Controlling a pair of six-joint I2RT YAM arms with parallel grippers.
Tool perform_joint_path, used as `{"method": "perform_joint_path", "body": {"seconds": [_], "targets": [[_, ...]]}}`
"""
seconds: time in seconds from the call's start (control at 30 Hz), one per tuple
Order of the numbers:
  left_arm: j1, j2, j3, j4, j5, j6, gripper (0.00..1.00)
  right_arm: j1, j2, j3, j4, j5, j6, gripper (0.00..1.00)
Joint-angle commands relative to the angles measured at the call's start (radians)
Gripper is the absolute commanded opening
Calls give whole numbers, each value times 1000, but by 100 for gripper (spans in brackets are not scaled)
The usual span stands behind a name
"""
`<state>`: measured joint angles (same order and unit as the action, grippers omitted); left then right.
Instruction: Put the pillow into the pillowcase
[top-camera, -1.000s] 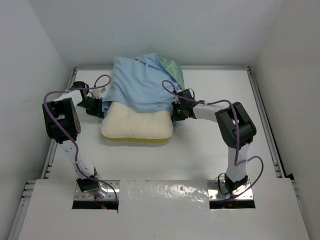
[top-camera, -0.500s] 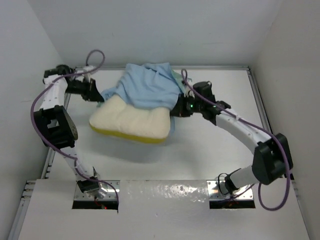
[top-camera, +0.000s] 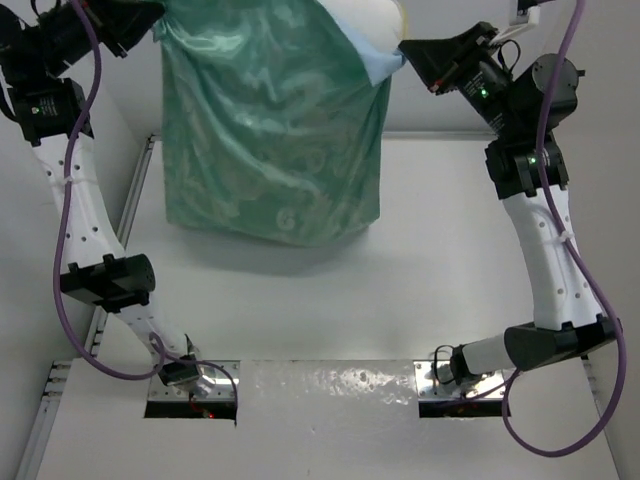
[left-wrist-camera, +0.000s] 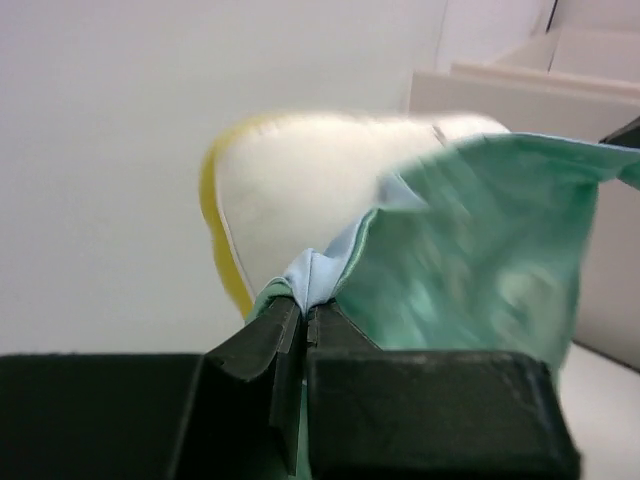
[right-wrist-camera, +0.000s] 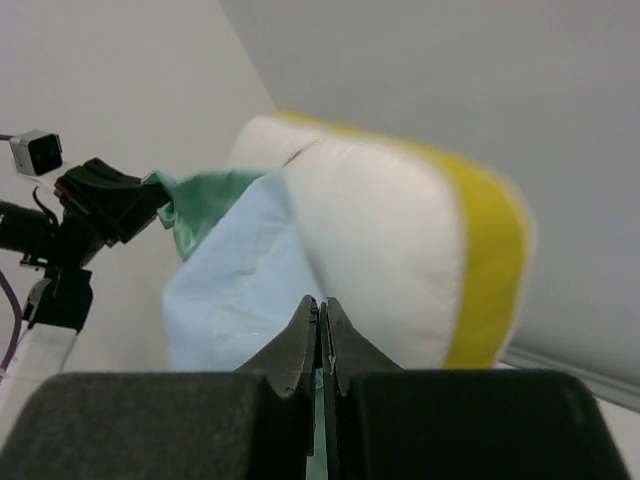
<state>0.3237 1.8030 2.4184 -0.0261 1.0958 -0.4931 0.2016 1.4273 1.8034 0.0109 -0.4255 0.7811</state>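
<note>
pillowcase (top-camera: 270, 130), large thin sea-green satin-like cloth, faint floral pattern, light blue lining: we hold it high above the white worktop (top-camera: 420, 290), mouth upward, hanging like a sack. left tool (left-wrist-camera: 305, 308) pinches one corner of the mouth hem; right tool (right-wrist-camera: 320, 312) pinches the opposite corner. pillow (right-wrist-camera: 390, 240), cream-white, fluffy, yellow edge band: mostly inside, one end protruding on top. we judge the cloth slippery and limp, the pillow light and squashy; best hold, the hem corners.

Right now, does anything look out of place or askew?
Nothing damaged. The pillowcase hangs pinched at its mouth by the left pincer and right pincer; the pillow pokes its yellow-banded end out on top.
</note>
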Motion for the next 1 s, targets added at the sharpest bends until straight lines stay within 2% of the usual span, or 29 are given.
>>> {"method": "perform_joint_path", "body": {"seconds": [0.0, 0.03, 0.07, 0.13, 0.17, 0.23, 0.27, 0.3, 0.33, 0.43, 0.47, 0.5, 0.53, 0.57, 0.6, 0.67, 0.7, 0.73, 0.77, 0.8, 0.83, 0.87, 0.9, 0.93, 0.97], "targets": [[23, -31, -16, 288, -122, -248, 0, 10, 5, 48, 89, 63, 44, 0], [23, -25, -7, 337, -160, -309, 0, 9, 30, 97, 69, 76, 37, 0], [23, -16, 22, 371, -189, -327, 0, 10, 65, 279, 26, 94, 14, 0], [20, 4, 117, 380, -238, -309, 0, 12, 178, 481, -84, 113, -20, 0], [21, -20, 113, 382, -241, -303, 0, 10, 188, 561, -95, 111, -22, 0], [21, -51, 69, 394, -225, -306, 0, 15, 103, 468, -34, 87, -5, 0], [23, -62, 65, 406, -217, -311, 0, 18, 57, 276, 33, 96, 9, 0], [26, -59, 76, 472, -223, -314, 0, 18, 21, 213, 75, 150, 6, 0], [32, -48, 170, 485, -279, -283, 0, 18, 15, 211, 60, 172, -14, 0], [44, 1, 394, 436, -373, -137, 0, 18, 87, 514, -58, 191, -91, 0], [44, -8, 392, 396, -363, -122, 0, 18, 76, 505, -63, 186, -95, 0], [43, -25, 301, 347, -328, -116, 0, 18, 50, 458, -57, 180, -97, 0], [26, -81, 200, 313, -303, -104, 0, 18, -35, 271, -39, 183, -98, 0], [17, -112, 86, 290, -303, -84, 0, 18, -77, 164, -8, 197, -98, 0], [15, -129, -76, 288, -368, -72, 0, 16, -99, 83, 21, 229, -106, 0], [17, -65, -1, 200, -401, -53, 0, 18, -50, 141, -58, 277, -178, 0], [12, -36, 142, 193, -386, -33, 0, 18, -13, 298, -140, 277, -198, 0], [9, -28, 163, 250, -379, -44, 0, 18, 49, 366, -166, 259, -207, 0], [5, -46, 118, 280, -370, -54, 0, 16, 65, 407, -181, 240, -207, 0], [-15, -65, 90, 294, -361, -44, 0, 18, 70, 401, -167, 208, -206, 0], [-32, -86, 75, 272, -355, -30, 0, 21, 67, 357, -145, 106, -213, 1], [-47, -85, 77, 252, -344, 2, 0, 28, 41, 302, -88, 46, -224, 21], [-78, -83, 80, 236, -340, 11, 0, 44, 30, 206, -86, 13, -253, 35], [-95, -80, 79, 224, -338, 19, 0, 115, 27, 185, -110, 11, -370, 50], [-110, -80, 79, 219, -338, 40, 0, 166, 39, 185, -220, 51, -461, 66]]}}
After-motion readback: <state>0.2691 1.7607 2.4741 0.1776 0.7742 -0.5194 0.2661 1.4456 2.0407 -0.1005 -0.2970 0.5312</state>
